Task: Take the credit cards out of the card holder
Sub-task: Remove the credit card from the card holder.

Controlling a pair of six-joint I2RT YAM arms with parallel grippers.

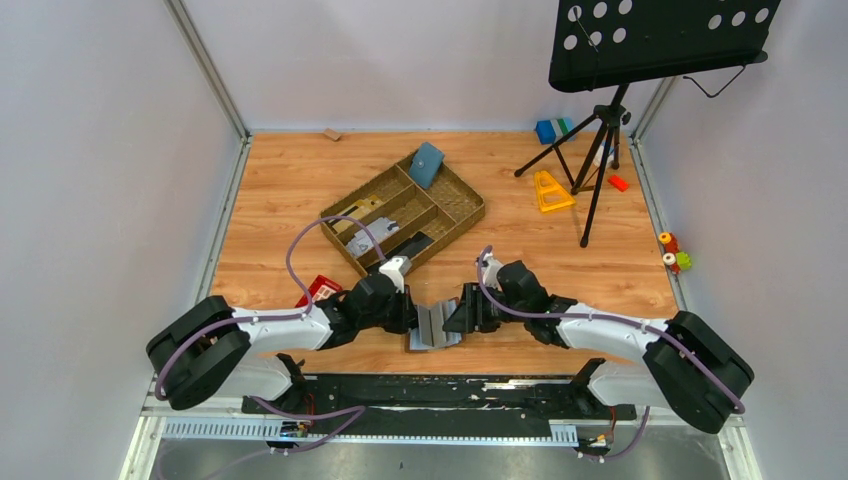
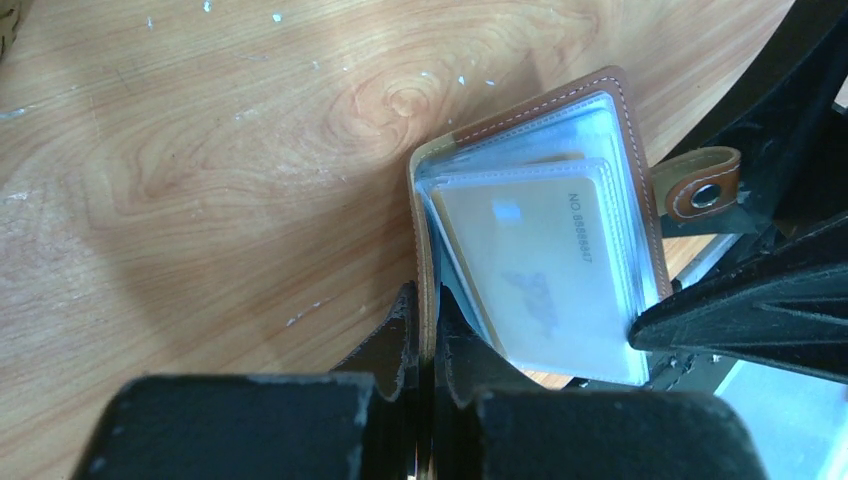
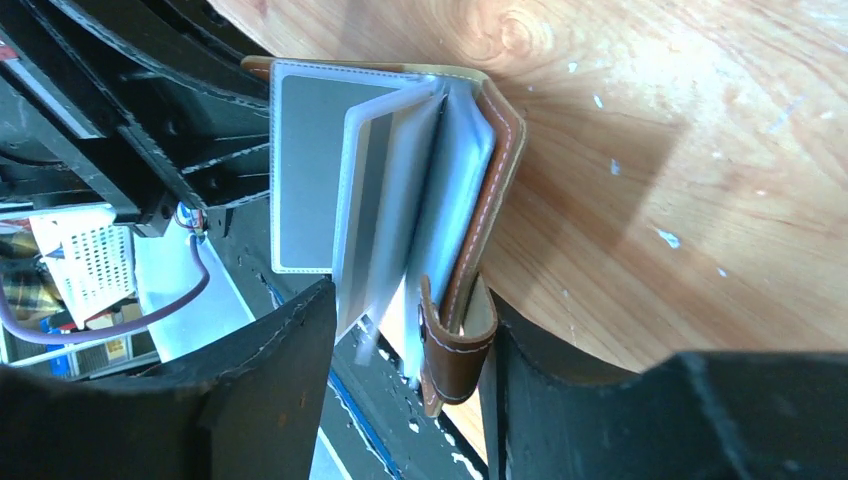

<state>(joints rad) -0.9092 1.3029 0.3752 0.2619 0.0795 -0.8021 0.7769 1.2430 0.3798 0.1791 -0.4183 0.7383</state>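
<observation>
The left gripper [image 2: 425,312] is pinched tight on the edge of the card holder's [image 2: 600,105] brown cover, the thin leather squeezed flat between its two fingers. The right gripper [image 3: 408,310] stands with its jaws well apart. Between them lie the other brown cover, the closing tab [image 3: 450,350] and the loose ends of the clear sleeves [image 3: 440,190]. One finger is close against the outside of the cover, and the other sits just beside the outermost sleeve without pressing it. The card holder lies spread open between the two grippers. Its grey inner panel [image 3: 305,170] faces up and its sleeves are fanned out. A pale gold card [image 2: 535,270] with a printed number shows through one of the sleeves. From above, the holder [image 1: 433,327] sits at the near edge of the wooden table [image 1: 560,260], between the two wrists, with none of it past the table's edge. A red packet [image 1: 320,290] lies beside the left arm. Farther back is a brown divided tray [image 1: 470,215], set at an angle, with a blue-teal pouch [image 1: 427,165] in its far compartment. To the right, well away from the arms, a yellow triangle [image 1: 550,190] lies near the legs of a black music stand [image 1: 660,40].
</observation>
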